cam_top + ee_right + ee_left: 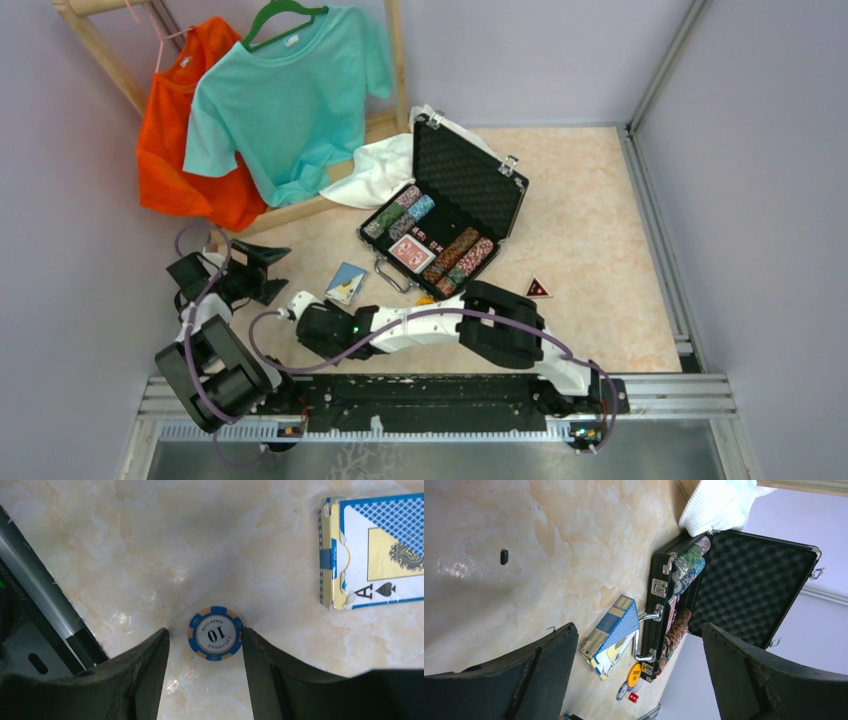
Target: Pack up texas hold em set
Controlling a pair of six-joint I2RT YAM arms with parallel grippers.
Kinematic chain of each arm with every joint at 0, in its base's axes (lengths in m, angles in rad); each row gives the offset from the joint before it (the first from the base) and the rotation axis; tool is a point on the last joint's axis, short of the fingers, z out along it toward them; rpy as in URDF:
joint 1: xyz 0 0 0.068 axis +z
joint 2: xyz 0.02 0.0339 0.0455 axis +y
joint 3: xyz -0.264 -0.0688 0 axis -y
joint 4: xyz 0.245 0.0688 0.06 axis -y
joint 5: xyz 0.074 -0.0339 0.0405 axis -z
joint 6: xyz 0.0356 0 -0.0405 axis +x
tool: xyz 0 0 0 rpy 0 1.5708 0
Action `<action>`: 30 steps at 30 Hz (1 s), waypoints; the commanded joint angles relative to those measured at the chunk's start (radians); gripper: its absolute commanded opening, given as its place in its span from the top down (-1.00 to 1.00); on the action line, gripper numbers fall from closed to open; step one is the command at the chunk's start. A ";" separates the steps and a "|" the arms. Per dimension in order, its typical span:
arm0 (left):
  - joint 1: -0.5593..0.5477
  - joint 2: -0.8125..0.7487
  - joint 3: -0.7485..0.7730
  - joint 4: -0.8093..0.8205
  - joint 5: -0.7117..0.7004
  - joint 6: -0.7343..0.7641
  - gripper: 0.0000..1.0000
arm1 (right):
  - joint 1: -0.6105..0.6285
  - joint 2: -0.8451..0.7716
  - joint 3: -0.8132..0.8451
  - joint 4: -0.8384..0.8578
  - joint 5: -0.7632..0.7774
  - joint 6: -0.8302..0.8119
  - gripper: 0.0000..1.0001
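The right gripper [205, 630] is down at the table [200, 540], jaws parted and straddling a blue chip [216, 640] that lies flat with its "10" face up. The chip sits right against one finger [260, 660] (the one on the right in the wrist view). A sliver of bare table shows between it and the other finger, so nothing is pinched. Ahead of this gripper, off to that same side, the blue deck [375, 555] lies flat, apart from the chip.

The left gripper [639, 627] hangs over the table, jaws spread wide with nothing between them. In front of it is the deck, and just beyond that the case [744, 580] stands with its lid up. Inside are chip rows [400, 212] and a red deck [412, 254]. By the case handle an orange button [635, 675] and a red die [633, 697] lie on the table.
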 commanded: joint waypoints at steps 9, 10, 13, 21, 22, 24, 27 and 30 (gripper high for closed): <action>0.008 0.011 -0.013 0.038 0.044 -0.004 -0.97 | -0.025 -0.010 -0.031 -0.046 -0.013 0.007 -0.18; 0.007 0.012 -0.015 0.037 0.045 -0.004 -0.97 | -0.027 -0.011 -0.036 -0.042 -0.023 0.010 -0.18; 0.007 0.015 -0.017 0.041 0.051 -0.004 -0.97 | -0.036 -0.021 -0.063 -0.014 -0.062 0.026 -0.18; 0.008 0.022 -0.017 0.052 0.062 -0.009 -0.97 | -0.045 -0.020 -0.084 -0.008 -0.065 0.028 -0.18; 0.008 0.023 -0.019 0.052 0.061 -0.010 -0.97 | -0.045 -0.018 -0.081 -0.009 -0.067 0.026 -0.18; 0.008 0.026 -0.020 0.054 0.062 -0.011 -0.97 | -0.044 -0.013 -0.079 -0.012 -0.064 0.023 -0.17; 0.009 0.027 -0.020 0.058 0.067 -0.012 -0.97 | -0.039 -0.008 -0.070 -0.025 -0.047 0.018 -0.11; 0.009 0.029 -0.023 0.062 0.070 -0.015 -0.97 | -0.031 -0.006 -0.067 -0.035 -0.039 0.018 -0.02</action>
